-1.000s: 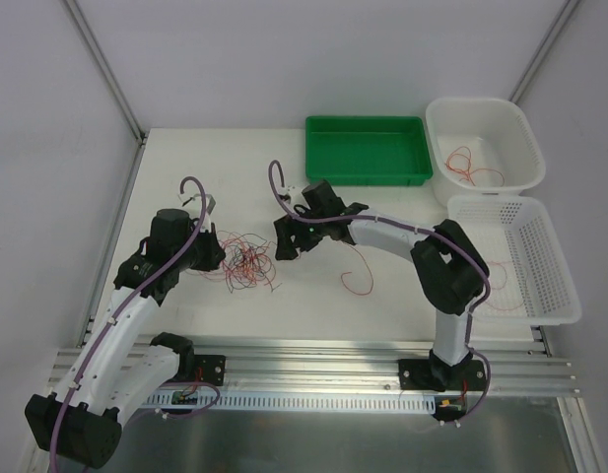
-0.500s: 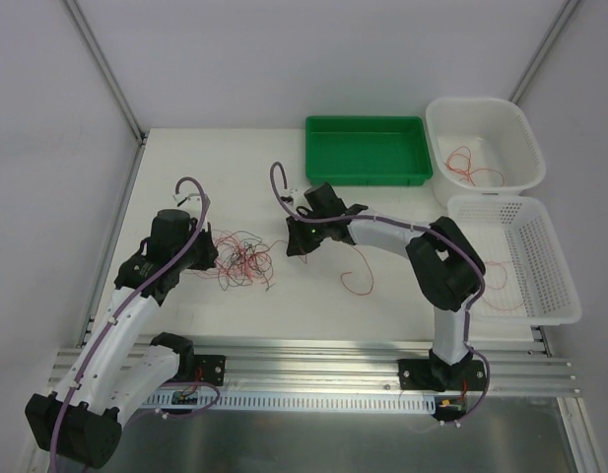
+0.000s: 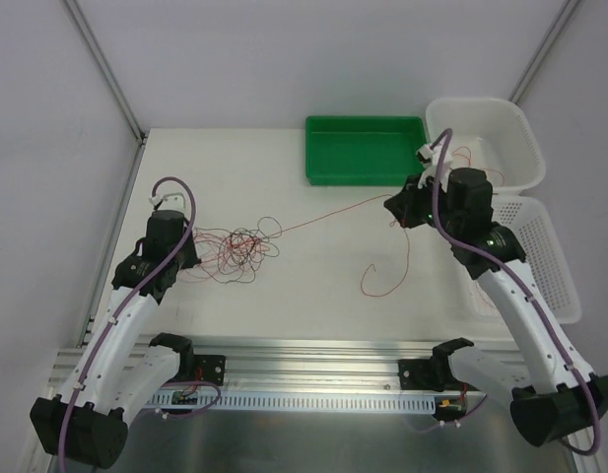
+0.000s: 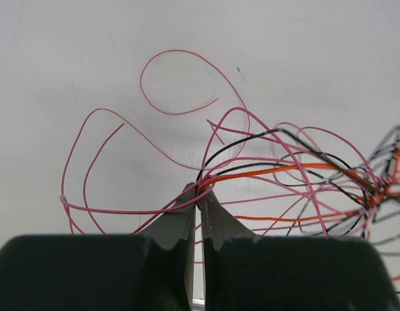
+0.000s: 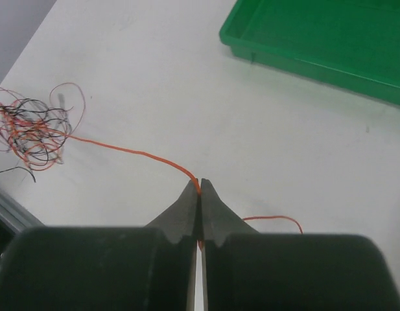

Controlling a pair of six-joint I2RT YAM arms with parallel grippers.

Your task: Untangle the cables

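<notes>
A tangle of thin red, pink, orange and black cables (image 3: 236,250) lies on the white table left of centre. My left gripper (image 4: 199,192) is shut on the cables at the tangle's left edge, pinching pink, orange and black strands (image 4: 264,172). My right gripper (image 5: 200,186) is shut on one orange cable (image 3: 323,214), which runs taut from the tangle (image 5: 32,129) up to the right. In the top view the right gripper (image 3: 396,210) hovers near the green tray's right corner. The same cable's free end (image 3: 390,277) hangs down and curls on the table.
A green tray (image 3: 367,148) sits at the back. A white tub (image 3: 517,132) at the back right holds a red cable (image 3: 471,168). A white mesh basket (image 3: 550,258) is in front of it. The metal rail (image 3: 313,367) runs along the near edge.
The right gripper closed on an orange cable at the tangle and pulled it far right and back, stretching it taut. The left gripper shifted slightly left, still holding the tangle.
</notes>
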